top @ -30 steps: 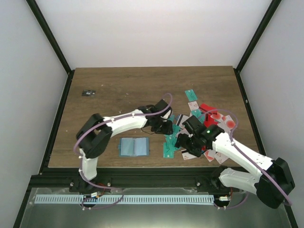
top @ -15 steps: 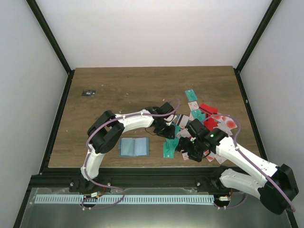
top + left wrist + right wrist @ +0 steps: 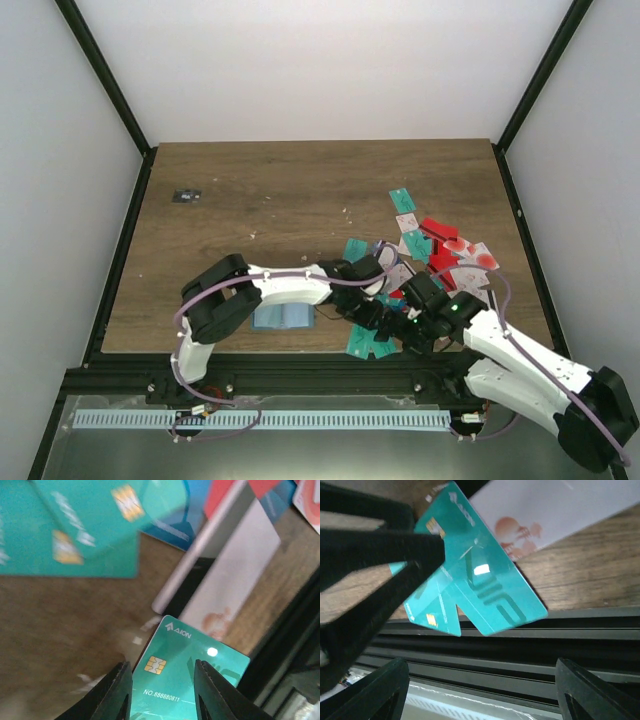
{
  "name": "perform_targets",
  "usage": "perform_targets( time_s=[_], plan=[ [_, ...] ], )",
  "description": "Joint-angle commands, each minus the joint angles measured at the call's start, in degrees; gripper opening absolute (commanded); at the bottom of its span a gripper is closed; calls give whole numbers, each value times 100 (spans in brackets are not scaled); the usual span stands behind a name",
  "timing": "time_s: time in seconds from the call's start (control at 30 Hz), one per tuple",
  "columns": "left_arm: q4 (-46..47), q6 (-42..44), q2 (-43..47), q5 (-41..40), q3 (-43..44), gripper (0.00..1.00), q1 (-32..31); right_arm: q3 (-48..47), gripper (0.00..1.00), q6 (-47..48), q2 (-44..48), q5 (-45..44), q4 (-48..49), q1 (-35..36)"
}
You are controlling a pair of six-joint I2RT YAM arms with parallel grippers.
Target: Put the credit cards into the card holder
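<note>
A brown wooden tabletop [image 3: 260, 210] sits between white walls [image 3: 300, 70]. The card holder [image 3: 285, 320] lies open and flat near the front edge, left of the middle. The left arm [image 3: 290, 285] reaches across its back edge.

Most of the credit cards [image 3: 440, 250] lie in a heap on the right side: teal, red and white ones.

The left gripper [image 3: 162, 667] is low by the front edge, to the right of the holder. Its fingers are a little apart. A teal card [image 3: 192, 675] shows flat past the fingers and is wider than the gap. I cannot tell if the fingers touch it. This card sticks out over the front edge, above the black rails [image 3: 520, 655]. A second teal card [image 3: 427, 612] overlaps it. A white card [image 3: 235, 595] with an orange mark lies just beside it.

The right gripper [image 3: 482, 670] is just to the right of the left one. Its fingers are wide apart with nothing held.

A small black thing [image 3: 186, 196] lies far off at the back left.
</note>
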State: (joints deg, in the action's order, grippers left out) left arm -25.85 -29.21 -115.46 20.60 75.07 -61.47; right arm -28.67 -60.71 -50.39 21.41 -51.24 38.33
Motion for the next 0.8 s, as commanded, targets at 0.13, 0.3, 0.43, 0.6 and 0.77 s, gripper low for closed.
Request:
perform_targets(
  time_s=[0.13,0.3,0.43,0.6,0.77],
  plan=[
    [194,-1370,219,-467,-584,35,-462,587,80,39,678,619,207,-45],
    [131,-1336,391,-578,-333,36,-447,756,80,86,639,814,306,-43],
    [-229,-1150,585,-607,-169,36,-376,685,80,182,449,752,88,-45],
    [-403,-1029,1052,-331,-619,36,-306,801,83,249,301,667,103,-36],
    [-233,-704,1424,223,-1053,36,-307,964,87,178,196,429,280,-40]
  ],
)
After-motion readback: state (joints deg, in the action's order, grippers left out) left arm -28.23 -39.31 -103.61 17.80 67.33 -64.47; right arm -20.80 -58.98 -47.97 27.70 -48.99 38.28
